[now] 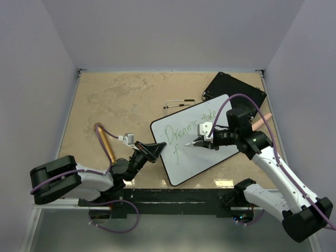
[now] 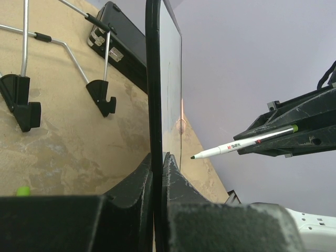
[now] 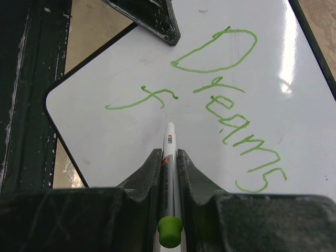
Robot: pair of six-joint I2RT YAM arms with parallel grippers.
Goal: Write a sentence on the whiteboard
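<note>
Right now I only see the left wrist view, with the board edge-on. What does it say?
Observer: In the right wrist view the whiteboard reads "Dreams" in green, with an "f" started below.
Operator: Is that all?
Observer: From above, a second word follows "Dreams"; it looks like "take".
Operator: Where is the pen aimed?
Observer: The right gripper, jaws shut on the pen, points its tip just beside that "f".
</note>
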